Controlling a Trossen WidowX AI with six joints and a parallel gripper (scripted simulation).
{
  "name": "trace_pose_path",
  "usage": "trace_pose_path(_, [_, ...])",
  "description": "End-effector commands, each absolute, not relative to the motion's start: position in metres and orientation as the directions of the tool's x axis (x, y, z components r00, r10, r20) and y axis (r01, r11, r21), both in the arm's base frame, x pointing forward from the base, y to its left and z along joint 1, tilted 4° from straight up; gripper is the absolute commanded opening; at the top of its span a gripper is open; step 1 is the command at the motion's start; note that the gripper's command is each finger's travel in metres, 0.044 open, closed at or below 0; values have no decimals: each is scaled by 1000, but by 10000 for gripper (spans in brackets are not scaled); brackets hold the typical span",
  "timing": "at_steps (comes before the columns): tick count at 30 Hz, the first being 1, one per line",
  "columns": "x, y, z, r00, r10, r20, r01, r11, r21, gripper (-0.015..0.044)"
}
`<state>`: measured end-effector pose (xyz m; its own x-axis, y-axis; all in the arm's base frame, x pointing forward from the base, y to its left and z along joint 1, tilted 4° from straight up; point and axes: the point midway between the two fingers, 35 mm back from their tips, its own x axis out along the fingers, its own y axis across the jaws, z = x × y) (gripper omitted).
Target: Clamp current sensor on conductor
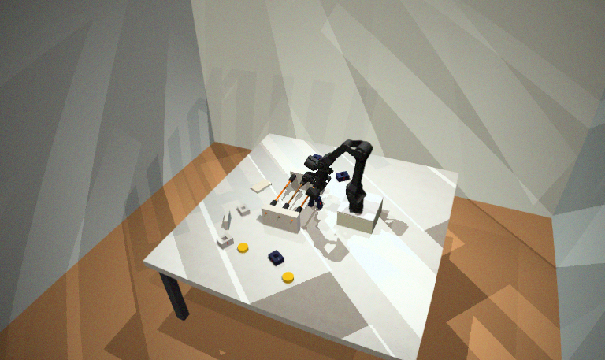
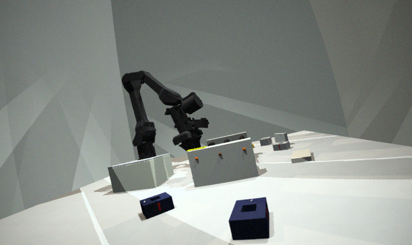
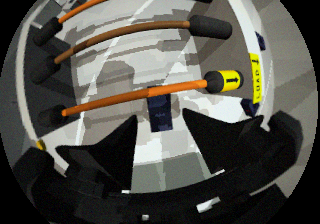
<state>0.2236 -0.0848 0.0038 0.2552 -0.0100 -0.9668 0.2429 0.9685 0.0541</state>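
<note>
The black parallel-jaw end effector (image 1: 313,193) (image 2: 191,145) (image 3: 159,115) points down over the near side of a pale two-panel frame (image 1: 280,219) (image 2: 225,166) (image 3: 244,21), its two pointed fingers spread partway apart with nothing pinched between them. The dark blue open split-core current sensor (image 1: 316,201) (image 3: 160,115) is on the white surface (image 1: 387,289) (image 2: 334,206), beside the frame on the side of the pale boxy arm base (image 1: 355,222) (image 2: 133,178). In the wrist view it appears in the gap between the fingers, its upper end meeting the line of the orange LOAD conductor (image 1: 304,202) (image 3: 135,92).

Three rods run between the frame's panels, with black sleeves at their ends. The LOAD one carries a yellow band with a black arrow (image 3: 231,80), and a yellow LOAD marker (image 2: 196,149) (image 3: 255,79) lies along the adjoining panel's top edge. Outside that panel, two dark blue blocks with square holes, a smaller-looking one (image 1: 342,176) (image 2: 156,205) and a larger-looking one (image 1: 316,157) (image 2: 249,220), rest apart on the surface. Two round yellow discs (image 1: 243,247) (image 1: 287,276) lie beyond the opposite panel.
</note>
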Motion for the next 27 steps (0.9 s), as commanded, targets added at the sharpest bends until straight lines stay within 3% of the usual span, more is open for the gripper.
trace_pose_path(1, [224, -84, -2, 255, -10, -967, 246, 968, 55, 285])
trace_pose_path(6, [225, -84, -9, 255, -10, -967, 246, 968, 55, 285])
trace_pose_path(11, [225, -84, -6, 255, -9, -967, 243, 969, 55, 154])
trace_pose_path(24, [225, -84, -6, 255, -9, -967, 243, 969, 55, 67])
trace_pose_path(27, [225, -84, -3, 255, -10, -967, 246, 968, 55, 0])
